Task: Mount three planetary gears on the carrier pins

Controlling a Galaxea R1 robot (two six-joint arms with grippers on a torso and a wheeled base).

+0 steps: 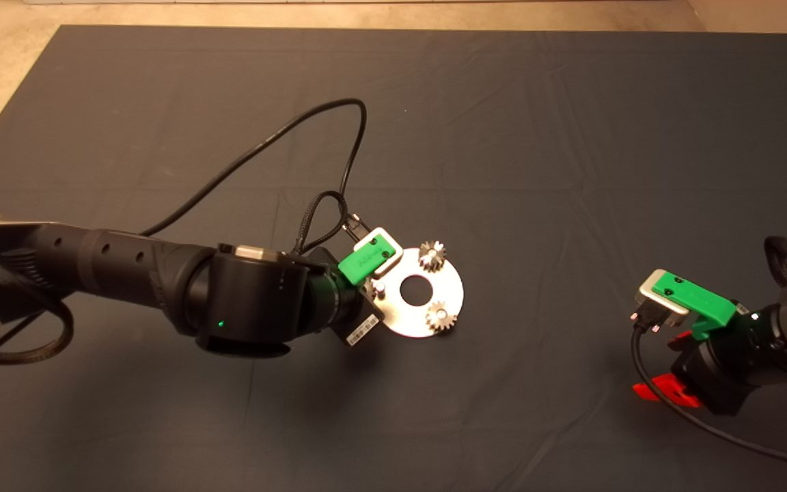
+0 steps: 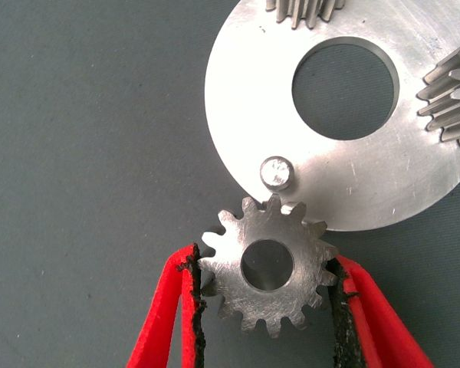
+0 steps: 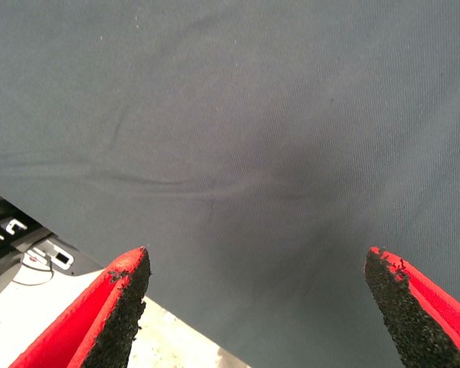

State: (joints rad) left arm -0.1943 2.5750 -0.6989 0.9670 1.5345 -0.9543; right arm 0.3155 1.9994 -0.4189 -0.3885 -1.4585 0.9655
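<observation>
The silver carrier disc (image 1: 451, 287) lies mid-mat; it also shows in the left wrist view (image 2: 245, 92). Two planetary gears sit on its pins: one at the far side (image 1: 432, 255), one at the near side (image 1: 441, 318). The third pin (image 1: 380, 290) stands bare; in the left wrist view this pin (image 2: 277, 172) is just beyond the held gear. My left gripper (image 2: 267, 284) is shut on the third gear (image 2: 267, 264), held flat at the disc's left edge, its hole short of the pin. My right gripper (image 3: 257, 295) is open and empty over the mat at the right.
A black cable (image 1: 277, 143) loops from the left arm over the mat behind the disc. The right arm (image 1: 742, 335) rests at the mat's right side near its front edge. The mat's edge and floor (image 3: 31, 261) show in the right wrist view.
</observation>
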